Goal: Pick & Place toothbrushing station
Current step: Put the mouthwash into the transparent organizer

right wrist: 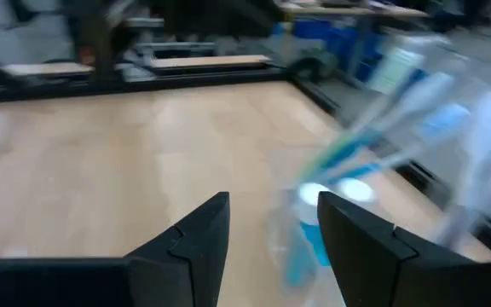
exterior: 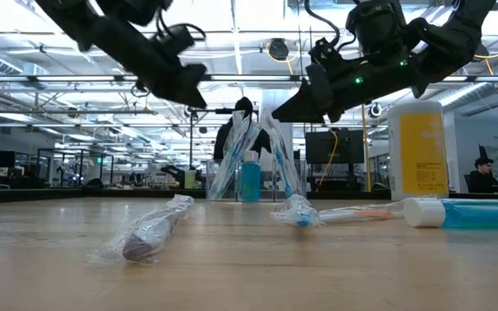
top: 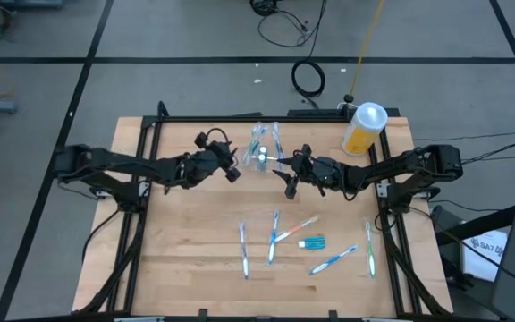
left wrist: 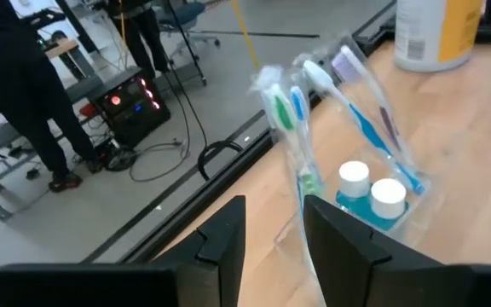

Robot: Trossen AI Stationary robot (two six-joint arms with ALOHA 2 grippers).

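Note:
A small clear cup [top: 262, 152] stands at the table's far middle. It holds several wrapped toothbrushes [left wrist: 314, 94] and two teal toothpaste tubes [left wrist: 372, 194] with white caps. My left gripper [top: 236, 171] hovers just left of the cup, open and empty; the left wrist view shows it [left wrist: 275, 230] beside the cup's wall. My right gripper [top: 290, 184] hovers just right of the cup, open and empty, with the cup [right wrist: 314, 222] ahead of its fingers. Several wrapped toothbrushes [top: 273, 238] and one teal tube [top: 314, 242] lie on the near part of the table.
A yellow bottle with a white cap [top: 363, 128] stands at the table's far right, behind my right arm. In the low view a wrapped toothbrush [exterior: 145, 233] lies near the front and the loose tube [exterior: 465, 212] lies at the right. People stand in the room behind.

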